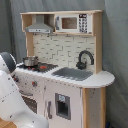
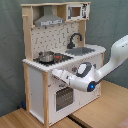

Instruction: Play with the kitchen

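Note:
The kitchen (image 1: 65, 75) is a tall white and light-wood toy, seen in both exterior views, kitchen (image 2: 50, 70). It has a grey hood (image 2: 49, 20), a brick-tile-patterned back, a black faucet (image 2: 75, 39) over the sink (image 2: 82, 50), and a small metal pot (image 2: 46, 56) on the stove. My gripper (image 2: 56, 74) reaches in from the second exterior view's right. It sits against the front panel just under the countertop, above the oven door (image 2: 62, 97). In the first exterior view my white arm (image 1: 10, 95) covers the kitchen's lower left front and hides the gripper.
A toy microwave (image 1: 75, 22) sits in the top shelf beside the hood. The kitchen stands on a wooden surface (image 2: 100, 110) with a grey curtain (image 1: 115, 50) behind. My arm's elbow (image 2: 120, 50) hangs beside the kitchen's sink end.

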### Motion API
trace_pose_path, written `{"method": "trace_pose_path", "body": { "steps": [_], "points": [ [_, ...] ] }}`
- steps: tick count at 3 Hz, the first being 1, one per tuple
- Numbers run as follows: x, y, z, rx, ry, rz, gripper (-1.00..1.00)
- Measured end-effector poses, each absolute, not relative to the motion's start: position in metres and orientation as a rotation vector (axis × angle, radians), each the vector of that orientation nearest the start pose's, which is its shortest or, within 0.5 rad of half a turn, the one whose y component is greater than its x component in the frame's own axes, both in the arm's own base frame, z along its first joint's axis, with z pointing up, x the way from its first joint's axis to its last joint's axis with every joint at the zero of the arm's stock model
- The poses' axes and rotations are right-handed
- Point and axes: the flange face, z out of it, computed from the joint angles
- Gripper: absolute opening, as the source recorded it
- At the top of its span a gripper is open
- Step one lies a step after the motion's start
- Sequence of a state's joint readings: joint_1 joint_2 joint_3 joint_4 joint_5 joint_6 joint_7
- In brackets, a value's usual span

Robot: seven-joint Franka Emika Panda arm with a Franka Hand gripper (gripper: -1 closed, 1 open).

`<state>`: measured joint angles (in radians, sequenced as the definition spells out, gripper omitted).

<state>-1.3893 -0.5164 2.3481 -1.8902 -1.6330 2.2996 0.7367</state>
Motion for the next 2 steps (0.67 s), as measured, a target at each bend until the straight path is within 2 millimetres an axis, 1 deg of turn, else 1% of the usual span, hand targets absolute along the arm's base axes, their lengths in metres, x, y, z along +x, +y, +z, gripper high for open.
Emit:
{"method": "trace_pose_path", "body": {
  "steps": [2],
  "points": [
    [0.3523, 0.5430, 0.3342, 1.384, 1.237, 1.282, -1.00]
  ]
}}
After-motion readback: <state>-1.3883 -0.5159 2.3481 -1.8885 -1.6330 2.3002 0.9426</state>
